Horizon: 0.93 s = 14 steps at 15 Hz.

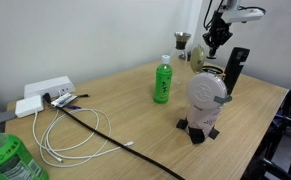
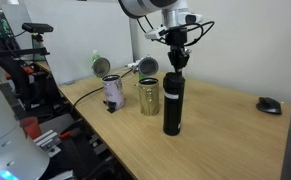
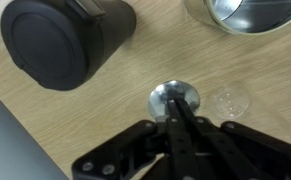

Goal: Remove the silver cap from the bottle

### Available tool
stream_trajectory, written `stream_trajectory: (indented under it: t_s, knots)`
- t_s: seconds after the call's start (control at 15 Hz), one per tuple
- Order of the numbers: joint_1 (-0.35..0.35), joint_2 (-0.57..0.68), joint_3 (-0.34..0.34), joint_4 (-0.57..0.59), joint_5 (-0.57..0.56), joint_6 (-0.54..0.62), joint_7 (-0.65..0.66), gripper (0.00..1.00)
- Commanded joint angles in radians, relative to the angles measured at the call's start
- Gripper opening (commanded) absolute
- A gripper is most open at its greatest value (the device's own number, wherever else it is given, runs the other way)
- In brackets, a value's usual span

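The small round silver metal cap (image 3: 161,98) is held in the claw's tips, near the tall black matte cylinder (image 3: 60,45). It's seen from straight above in the wrist view, w/ no bottle showing under it. Main risk: the claw (image 3: 178,97) looks shut, tips together, cap held. If it drops like that, the cap goes down with the tips. Opened wide, one finger could clip the black cylinder, which is tall, narrow & likely easy to topple. Cap is small, smooth metal, so a shallow pinch may slip. A small clear round item (image 3: 228,101), on the cap's far side from the cylinder, could get nudged too. Pose: in both exterior views the arm hangs from above, wrist vertical, fingers pointing straight down, tips about level with the cylinder's top & holding the cap.
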Motion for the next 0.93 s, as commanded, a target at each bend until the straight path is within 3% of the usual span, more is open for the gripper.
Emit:
stream_trajectory:
  t_s: [0.0, 0.47, 0.87]
  knots:
    - [0.001, 0.055, -0.01, 0.061, 0.014, -0.006, -0.001, 0.01]
    - [0.009, 0.17, -0.028, 0.159, 0.027, -0.01, 0.027, 0.01]
    - [-0.003, 0.269, -0.037, 0.228, 0.126, -0.006, 0.018, 0.01]
